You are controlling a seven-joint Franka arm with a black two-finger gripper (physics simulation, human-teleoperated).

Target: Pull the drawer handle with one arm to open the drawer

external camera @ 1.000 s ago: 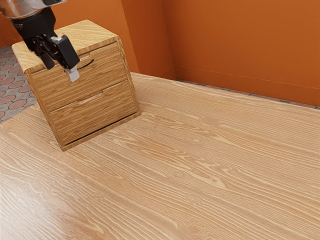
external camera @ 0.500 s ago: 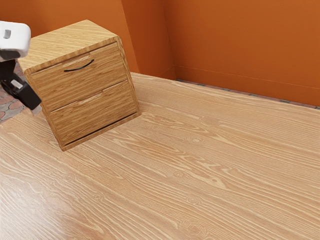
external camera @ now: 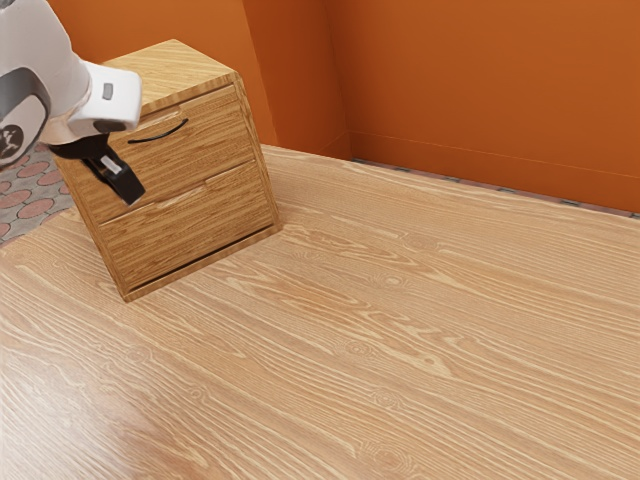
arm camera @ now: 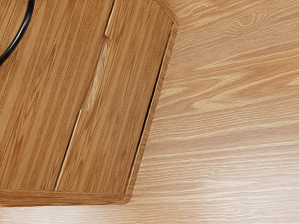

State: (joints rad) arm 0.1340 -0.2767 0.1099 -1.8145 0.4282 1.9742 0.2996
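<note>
In the upper left of the exterior view, the white robot arm (external camera: 55, 85) is hanging its black two-finger gripper (external camera: 132, 192) in front of the light wooden two-drawer cabinet (external camera: 215, 215), low and toward the exterior view's left of the thin black curved drawer handle (external camera: 158, 132); whether the gripper is spread or pressed together I cannot tell. The handle is sitting on the upper drawer front (external camera: 205, 135), which is lying flush with the cabinet face, so the drawer is not yet open. The cabinet is standing at the far left of the pale wood-grain table (external camera: 400, 330), before the orange wall (external camera: 450, 70). In the wrist view the cabinet's front and a short arc of the handle are showing, with the seam between the two drawers running across the face.

The step in hand seems to be the approach, with nothing being gripped. The next move is calling for a rise and a shift toward the handle, a firm hold around its bar, then a straight pull away from the cabinet face.

Half a second ago the gripper was lower and nearer the left edge, beside the cabinet; a second ago it was up at the handle itself; now it is coming back over the front face. The drawer is staying shut throughout.
</note>
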